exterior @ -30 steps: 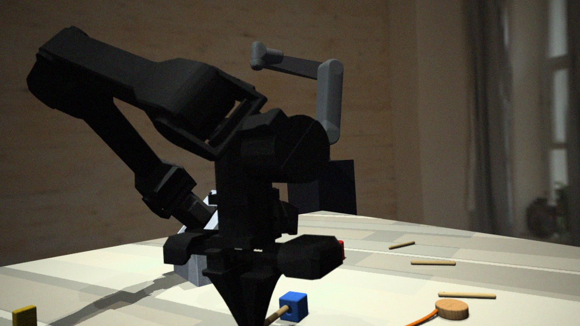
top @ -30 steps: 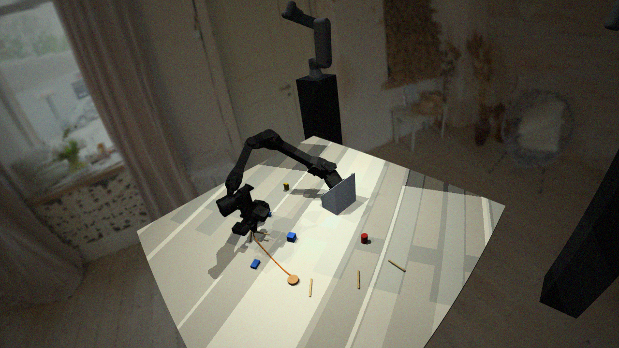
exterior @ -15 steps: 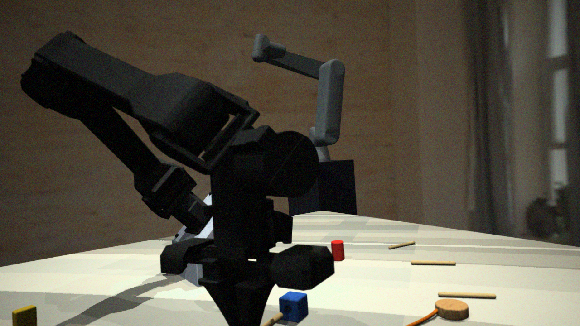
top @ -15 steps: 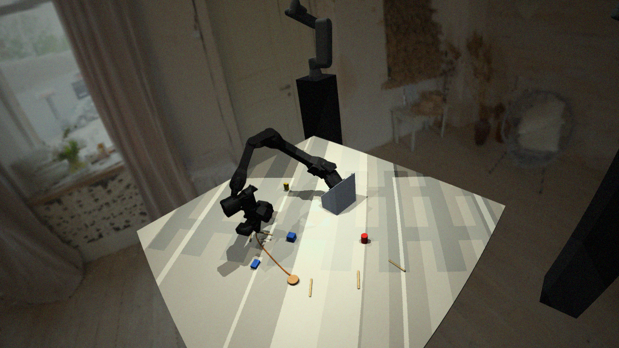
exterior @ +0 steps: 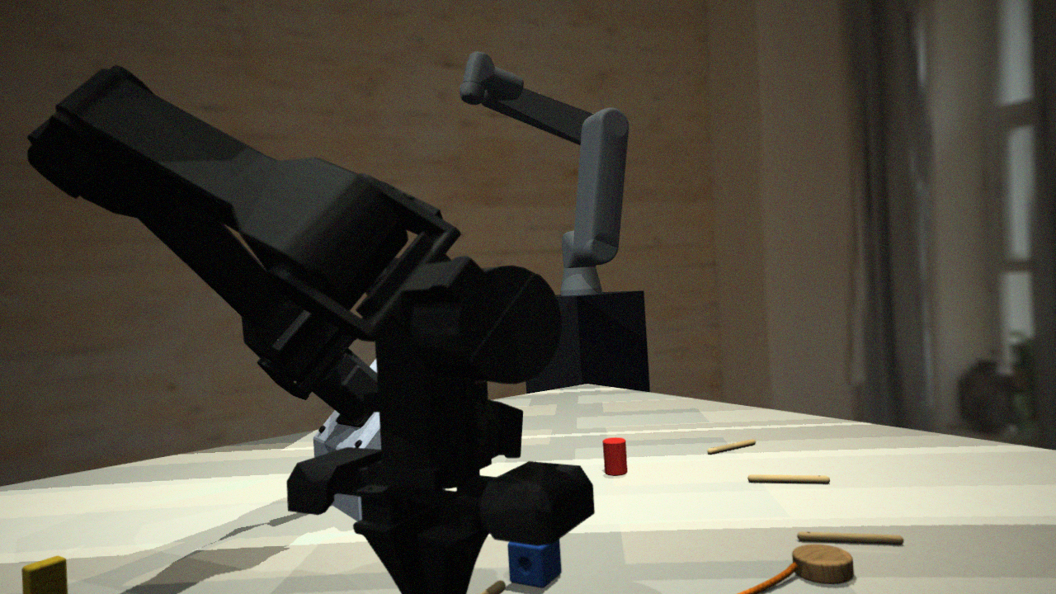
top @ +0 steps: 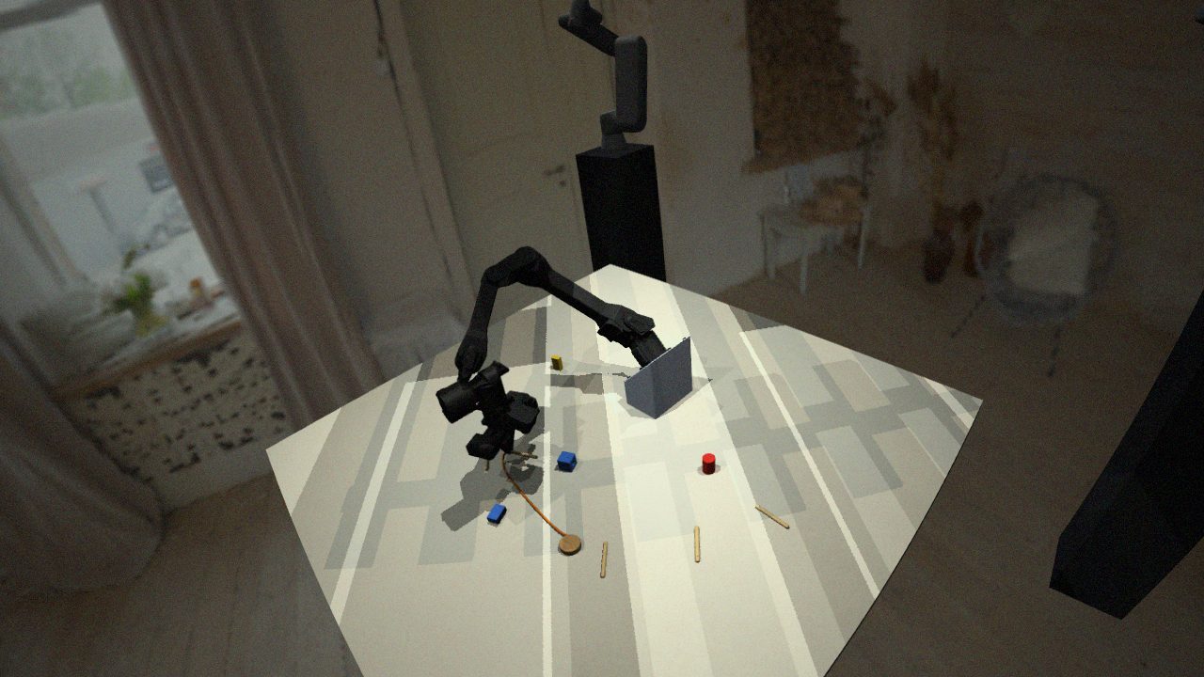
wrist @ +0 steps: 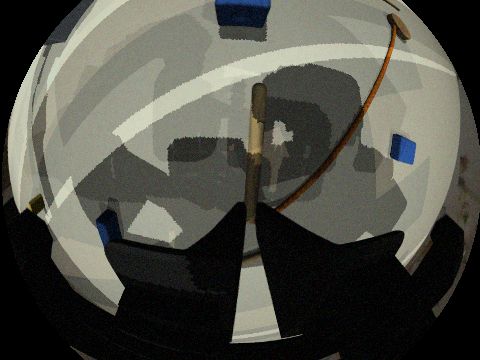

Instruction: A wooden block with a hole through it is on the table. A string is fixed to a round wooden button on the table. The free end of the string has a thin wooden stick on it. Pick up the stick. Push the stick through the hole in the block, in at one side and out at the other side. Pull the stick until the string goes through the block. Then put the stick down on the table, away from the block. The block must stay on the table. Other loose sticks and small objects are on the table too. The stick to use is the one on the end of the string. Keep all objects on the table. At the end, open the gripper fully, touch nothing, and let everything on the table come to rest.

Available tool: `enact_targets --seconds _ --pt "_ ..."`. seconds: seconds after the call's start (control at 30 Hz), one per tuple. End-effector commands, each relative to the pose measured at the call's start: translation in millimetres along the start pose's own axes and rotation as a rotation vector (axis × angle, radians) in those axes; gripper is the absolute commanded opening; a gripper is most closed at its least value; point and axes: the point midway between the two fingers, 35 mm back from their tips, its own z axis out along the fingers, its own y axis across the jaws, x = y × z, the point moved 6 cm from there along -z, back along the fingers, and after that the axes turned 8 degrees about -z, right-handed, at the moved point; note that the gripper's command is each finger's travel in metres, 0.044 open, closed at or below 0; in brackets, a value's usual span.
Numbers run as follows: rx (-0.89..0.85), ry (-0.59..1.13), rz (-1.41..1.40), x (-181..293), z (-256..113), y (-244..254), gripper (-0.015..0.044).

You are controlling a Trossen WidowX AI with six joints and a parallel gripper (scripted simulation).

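Note:
My gripper (top: 505,452) (wrist: 249,209) is shut on the wooden stick (top: 523,455) (wrist: 256,130) (exterior: 495,587) near its string end; its fingertips are below the frame in the exterior view. The stick's free end points toward the blue block (top: 566,461) (exterior: 535,563) (wrist: 242,12), with a short gap between them. A dark hole shows in the block's face in the exterior view; no hole shows in the wrist view. The orange string (top: 538,510) (exterior: 767,579) (wrist: 367,102) curves from the fingers to the round wooden button (top: 569,543) (exterior: 822,564) (wrist: 399,27).
A smaller blue piece (top: 497,513) (wrist: 403,149) lies left of the string. Loose sticks (top: 603,558) (top: 697,543) (top: 771,516) and a red cylinder (top: 708,464) (exterior: 614,456) lie to the right. Another stick (top: 486,464) is by the gripper. A yellow piece (top: 556,362) stands near the grey arm base (top: 660,386).

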Motion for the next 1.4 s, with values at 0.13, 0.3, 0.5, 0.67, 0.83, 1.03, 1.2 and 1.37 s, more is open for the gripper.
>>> enact_targets --seconds 0.13,0.3,0.5,0.67,0.83,1.03,1.2,1.37 --pt "0.000 0.003 0.000 -4 5 9 0.0000" --pt "0.000 0.003 0.000 -6 7 11 0.0000" --pt "0.000 0.003 0.000 -11 7 10 0.0000" --pt "0.000 0.002 0.000 -17 7 8 0.0000" --pt "0.000 0.002 -0.001 -24 7 7 0.0000" --pt "0.000 0.002 -0.001 -32 7 6 0.0000" --pt "0.000 0.002 -0.001 -38 7 5 0.0000" --pt "0.000 0.002 -0.001 -45 7 5 0.0000"
